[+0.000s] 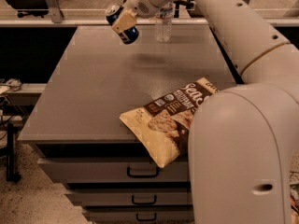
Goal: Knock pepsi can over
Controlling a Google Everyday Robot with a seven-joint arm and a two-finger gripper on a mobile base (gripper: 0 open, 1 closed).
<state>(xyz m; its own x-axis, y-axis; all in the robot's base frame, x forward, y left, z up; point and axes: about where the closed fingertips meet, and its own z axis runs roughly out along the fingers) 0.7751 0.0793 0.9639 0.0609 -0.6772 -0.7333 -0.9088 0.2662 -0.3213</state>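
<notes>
The pepsi can [120, 26] is a small dark-blue can with a silver top. It is held in the air, tilted with its top toward the upper left, above the far part of the grey table [93, 92]. Its shadow lies on the tabletop below and to the right. My gripper [124, 22] is shut on the can, and a tan finger pad [122, 18] lies across the can's side. The white arm reaches in from the right foreground.
A clear plastic water bottle [164, 22] stands upright at the table's far edge, just right of the can. A brown and cream snack bag [170, 118] lies at the near right edge. Drawers [140, 171] are below. Office chairs stand beyond.
</notes>
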